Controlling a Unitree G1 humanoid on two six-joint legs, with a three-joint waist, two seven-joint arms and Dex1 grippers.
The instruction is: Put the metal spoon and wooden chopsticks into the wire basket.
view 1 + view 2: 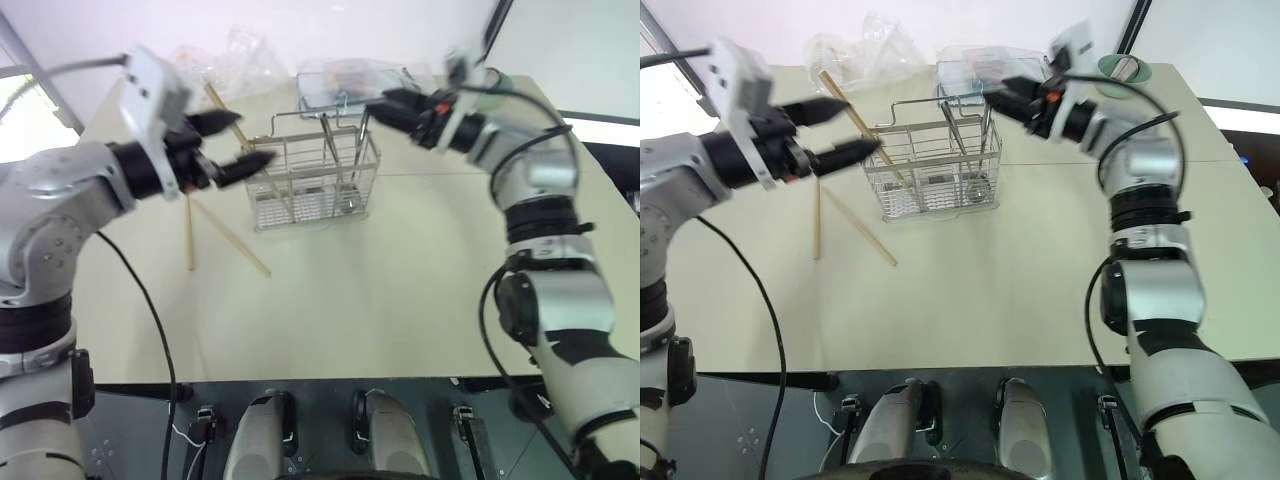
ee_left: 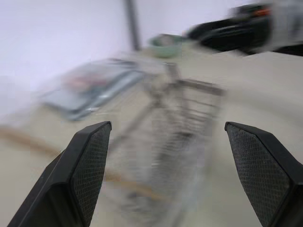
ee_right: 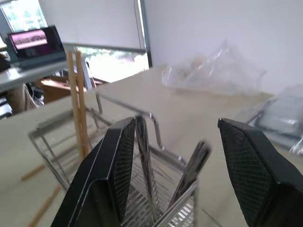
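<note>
2 wooden chopsticks (image 1: 228, 238) lie crossed on the table just left of the wire basket (image 1: 315, 185) — light, stiff, prone to roll, best pinched mid-length. Metal spoon (image 3: 191, 168) leans inside the basket. Left gripper (image 1: 232, 143) beside the basket, right gripper (image 1: 385, 108) above it — both spread, empty.

A pale beige table (image 1: 400, 280) is filling the middle of the room, backing onto a plain white wall (image 1: 940, 20). Daylight is coming through a window (image 3: 118, 66) beyond the table's far edge (a dark upright post (image 3: 142, 28) is standing beside it). A laptop (image 3: 35, 42) with a lit pinkish screen is sitting on a separate desk (image 3: 28, 73) nearby.
</note>
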